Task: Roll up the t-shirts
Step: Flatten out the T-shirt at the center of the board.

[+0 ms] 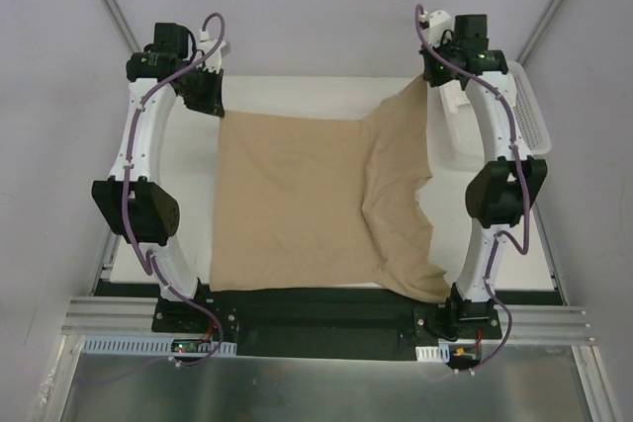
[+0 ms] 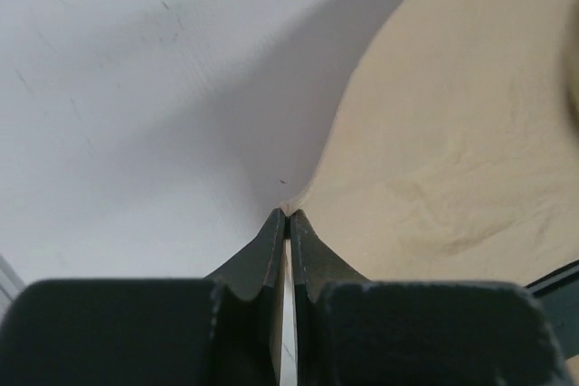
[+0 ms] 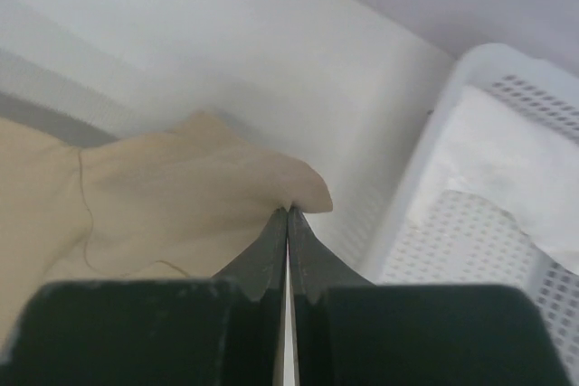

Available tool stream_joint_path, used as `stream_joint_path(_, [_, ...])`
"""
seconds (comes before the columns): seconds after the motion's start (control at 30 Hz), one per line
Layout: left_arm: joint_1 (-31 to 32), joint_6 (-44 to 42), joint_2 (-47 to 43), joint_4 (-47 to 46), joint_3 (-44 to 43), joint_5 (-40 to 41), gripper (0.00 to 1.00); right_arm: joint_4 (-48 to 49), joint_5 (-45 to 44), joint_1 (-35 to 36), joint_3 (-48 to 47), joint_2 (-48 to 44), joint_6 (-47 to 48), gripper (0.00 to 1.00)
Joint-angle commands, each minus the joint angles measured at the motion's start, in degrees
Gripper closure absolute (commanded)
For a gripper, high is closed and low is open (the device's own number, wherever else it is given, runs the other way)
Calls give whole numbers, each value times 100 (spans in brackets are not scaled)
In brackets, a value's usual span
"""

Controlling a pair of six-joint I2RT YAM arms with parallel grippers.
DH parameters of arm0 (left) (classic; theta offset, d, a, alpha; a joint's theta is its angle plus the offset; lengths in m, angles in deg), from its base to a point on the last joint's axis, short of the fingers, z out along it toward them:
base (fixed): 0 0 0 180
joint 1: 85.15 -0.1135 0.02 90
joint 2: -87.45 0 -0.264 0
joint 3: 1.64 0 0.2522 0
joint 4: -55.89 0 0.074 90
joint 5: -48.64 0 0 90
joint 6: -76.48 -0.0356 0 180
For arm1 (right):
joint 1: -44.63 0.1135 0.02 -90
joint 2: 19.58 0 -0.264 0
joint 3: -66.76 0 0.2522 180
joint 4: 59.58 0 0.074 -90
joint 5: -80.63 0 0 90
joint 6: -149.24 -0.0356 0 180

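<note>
Between two pinching hands [image 2: 287,212] [image 3: 288,209] spreads one tan t-shirt [image 1: 297,205].

tan t-shirt [image 1: 297,205]: matt cloth, soft creases. left gripper [image 2: 287,214] and right gripper [image 3: 288,210] fingers: dark matt plastic. table [image 2: 118,88] left of left claw: white, smooth, faint scuffs. Right of right claw: basket [image 3: 488,241], white perforated plastic, with white t-shirt [image 3: 516,160] in it, matt cloth.
</note>
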Motion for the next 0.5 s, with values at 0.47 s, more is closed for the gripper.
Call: stream_joint_path(0.47, [-38, -224, -2339, 217, -1303, 55, 100, -333, 414, -59, -153, -3399, -26, 99])
